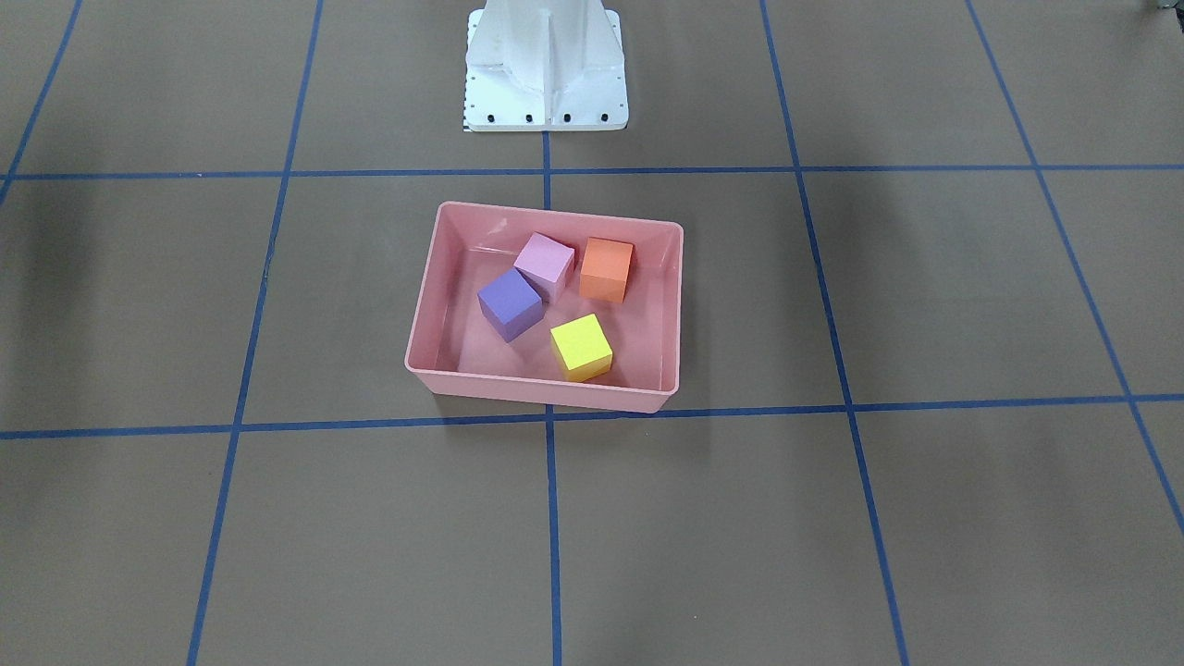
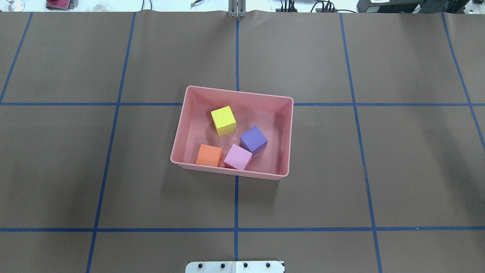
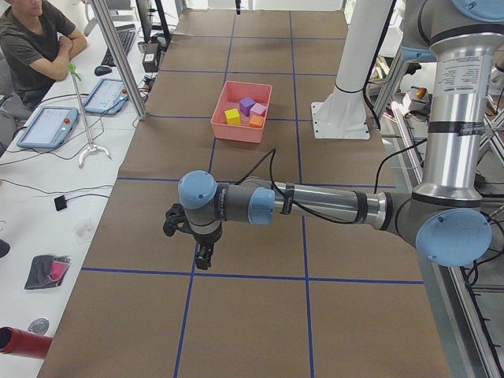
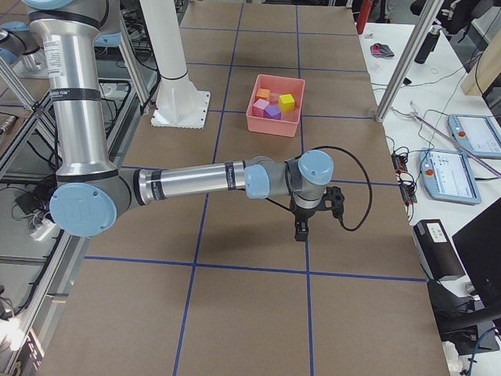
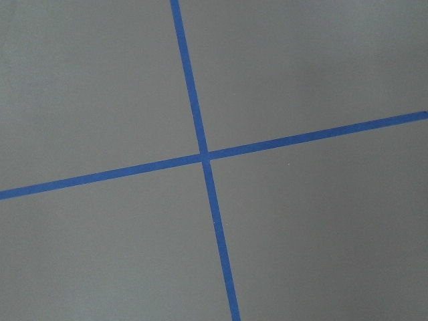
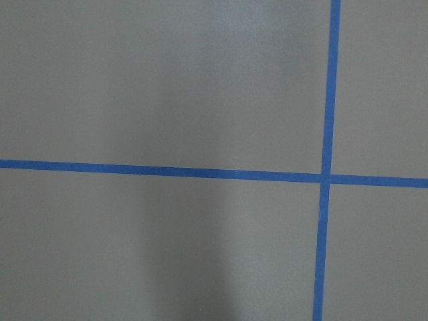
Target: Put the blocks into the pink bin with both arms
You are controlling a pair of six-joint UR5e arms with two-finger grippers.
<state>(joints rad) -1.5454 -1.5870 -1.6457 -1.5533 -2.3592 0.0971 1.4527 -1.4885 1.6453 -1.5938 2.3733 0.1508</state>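
Pink bin: shallow salmon tray containing four matte blocks. Left gripper, right gripper: opening cannot be told.

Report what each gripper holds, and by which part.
Nothing: the light pink block, purple block, orange block and yellow block all lie in the pink bin; left gripper and right gripper hang far from it.

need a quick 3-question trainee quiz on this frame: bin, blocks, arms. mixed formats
1. How many blocks lie in the pink bin?
2. Which block lies farthest from the robot base? A orange, B yellow, C purple.
3. True or false: a gripper hovers over the bin.
Key: 1 four. 2 B, the yellow block. 3 false; the left gripper and the right gripper hang over the table, well away from the bin.
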